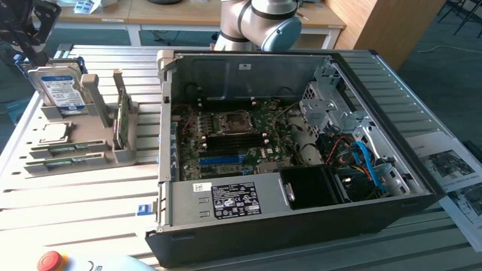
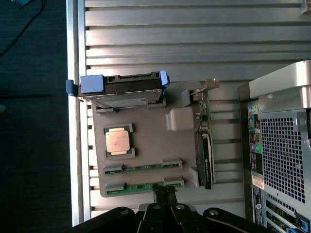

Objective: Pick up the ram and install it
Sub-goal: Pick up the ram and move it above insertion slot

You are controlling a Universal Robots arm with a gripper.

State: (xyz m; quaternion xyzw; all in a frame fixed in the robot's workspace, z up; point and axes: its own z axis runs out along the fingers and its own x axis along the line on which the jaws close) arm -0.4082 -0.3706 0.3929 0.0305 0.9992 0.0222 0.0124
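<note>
Pincer (image 2: 165,193) condition: the two dark fingers are pressed together and nothing is clamped between them. In the wrist view the fingertips line up over the outer edge of a flat grey plastic holder tray (image 2: 150,145), just at the end of the ram stick that lies there; contact cannot be confirmed. In the exterior view the pincer hangs high above the tray, at the exterior view's left. The tray rests on a slatted silver metal worktop (image 1: 75,197) beside an open black computer case (image 1: 301,240). Two long, narrow green circuit-board sticks lie flat in the tray, parallel and just beside each other: the outer ram stick (image 1: 56,165) along the tray's edge and the inner ram stick (image 1: 66,148) next to it. Both are outside the case, well apart from the black memory slots (image 1: 226,145) on the green motherboard (image 1: 260,132). Beyond the inner stick lies a small square silver processor chip (image 1: 54,132). A silver hard drive with a blue-and-white label (image 1: 60,90) stands upright at the tray's far end. A green and black expansion card (image 1: 121,121) stands on edge along the tray side nearest the case. A silver power supply with a black label (image 1: 226,200) sits in the case.
</note>
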